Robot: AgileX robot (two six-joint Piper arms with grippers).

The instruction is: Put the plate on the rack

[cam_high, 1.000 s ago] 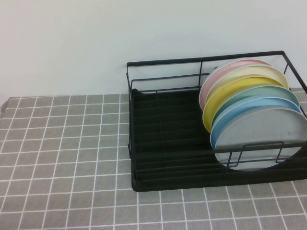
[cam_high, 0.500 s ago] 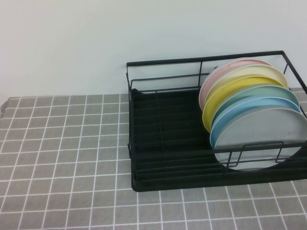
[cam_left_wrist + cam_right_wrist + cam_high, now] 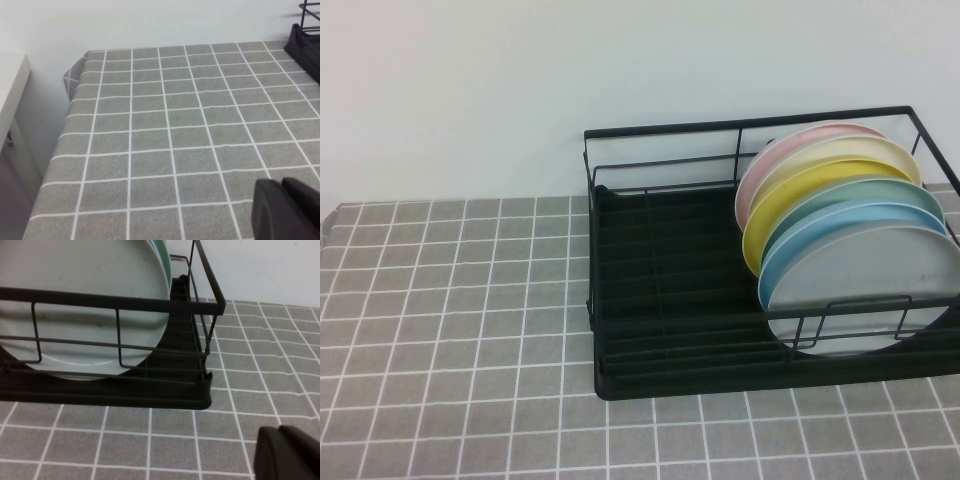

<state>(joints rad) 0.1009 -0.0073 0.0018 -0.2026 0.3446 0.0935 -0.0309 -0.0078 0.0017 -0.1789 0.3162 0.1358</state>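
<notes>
The pale grey plate (image 3: 865,275) stands on edge in the black wire rack (image 3: 660,270), as the front plate of a row at the rack's right end. In the right wrist view the plate (image 3: 85,270) shows behind the rack's front wires (image 3: 125,302). My right gripper (image 3: 287,452) is shut and empty, well above the tiled table just outside the rack's front right corner. My left gripper (image 3: 287,207) is shut and empty over the table's left part, with a rack corner (image 3: 305,42) far off. Neither gripper shows in the high view.
Behind the grey plate stand a light blue plate (image 3: 820,235), a pale green plate (image 3: 880,190), a yellow plate (image 3: 790,195), a cream plate (image 3: 860,148) and a pink plate (image 3: 770,160). The rack's left half holds nothing. The grey tiled table (image 3: 450,300) ends at a left edge (image 3: 67,115).
</notes>
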